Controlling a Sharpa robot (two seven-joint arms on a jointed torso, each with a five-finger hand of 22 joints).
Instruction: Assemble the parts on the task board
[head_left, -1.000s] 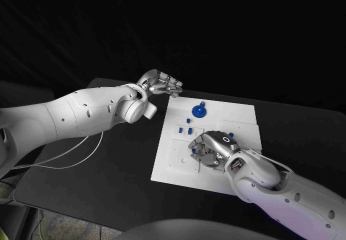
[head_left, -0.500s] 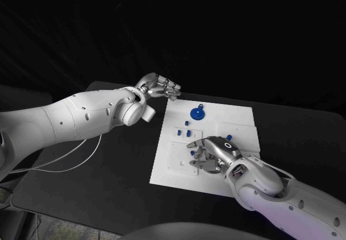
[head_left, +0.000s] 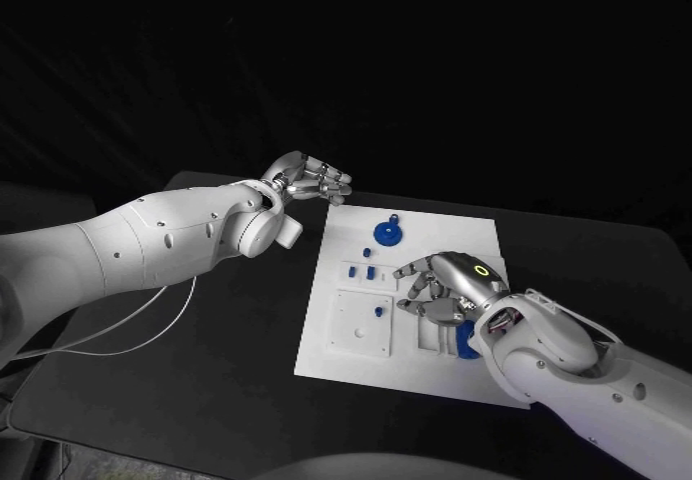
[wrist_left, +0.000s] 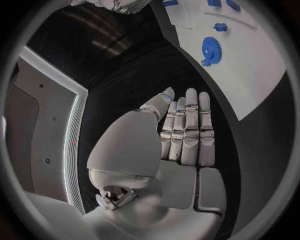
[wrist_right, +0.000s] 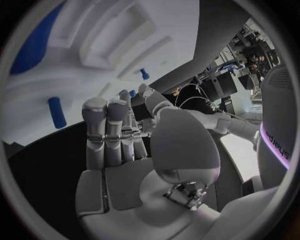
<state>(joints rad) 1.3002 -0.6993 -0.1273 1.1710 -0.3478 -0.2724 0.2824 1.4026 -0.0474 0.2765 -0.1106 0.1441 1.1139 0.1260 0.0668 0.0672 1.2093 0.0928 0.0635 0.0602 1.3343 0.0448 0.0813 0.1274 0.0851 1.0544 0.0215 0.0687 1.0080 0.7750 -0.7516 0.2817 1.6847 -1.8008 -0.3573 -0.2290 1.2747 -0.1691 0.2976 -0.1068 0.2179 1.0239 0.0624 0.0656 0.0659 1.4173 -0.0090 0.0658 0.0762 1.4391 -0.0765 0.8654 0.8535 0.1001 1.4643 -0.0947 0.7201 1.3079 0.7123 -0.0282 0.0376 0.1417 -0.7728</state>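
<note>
Right robot hand (head_left: 450, 285) lifted rightward, empty, fingers curled; left robot hand (head_left: 310, 179) empty; task board (head_left: 346, 355) holds blue gear (head_left: 387, 232).

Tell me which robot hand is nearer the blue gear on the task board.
Left. The left robot hand hovers off the task board's far corner, close beside the blue gear. The right robot hand hovers over the board's middle, farther away.

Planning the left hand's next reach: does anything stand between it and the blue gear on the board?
Nothing visible does. The left hand hovers off the task board's far left corner, holding nothing, and only bare board lies between it and the blue gear.
</note>
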